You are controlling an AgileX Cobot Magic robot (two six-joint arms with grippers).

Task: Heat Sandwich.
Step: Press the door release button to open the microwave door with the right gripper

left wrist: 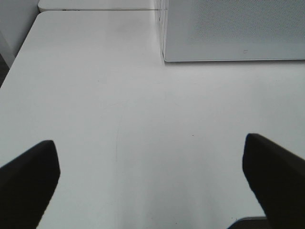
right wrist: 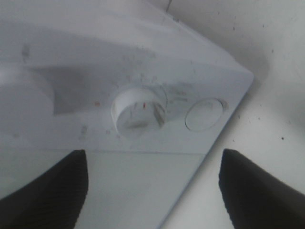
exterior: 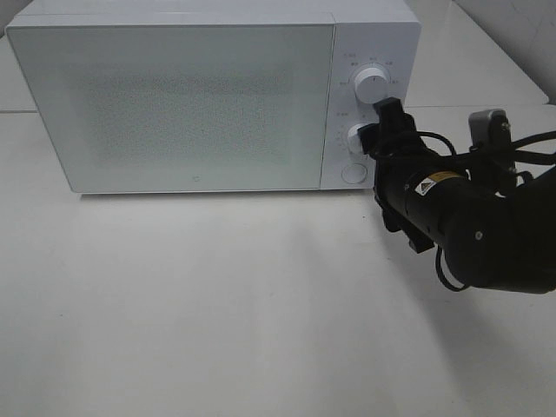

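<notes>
Left end effector [left wrist: 150, 160]: jaws wide, holding nothing, above the desk [left wrist: 119, 95]. Microwave [exterior: 174, 104]: door closed. Right end effector [exterior: 383, 130]: jaws wide, just in front of the lower knob [exterior: 358, 136], gripping nothing. Position of the sandwich: cannot be determined.

White box-shaped microwave oven [exterior: 174, 22] stands on white tabletop [exterior: 217, 304], frosted door [exterior: 174, 104] closed. Control panel on its right side: upper round white dial [exterior: 371, 86], lower white dial [exterior: 357, 136], round push-button [exterior: 353, 173] beneath.

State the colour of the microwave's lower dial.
White lower dial; shows best in the right wrist view.
</notes>
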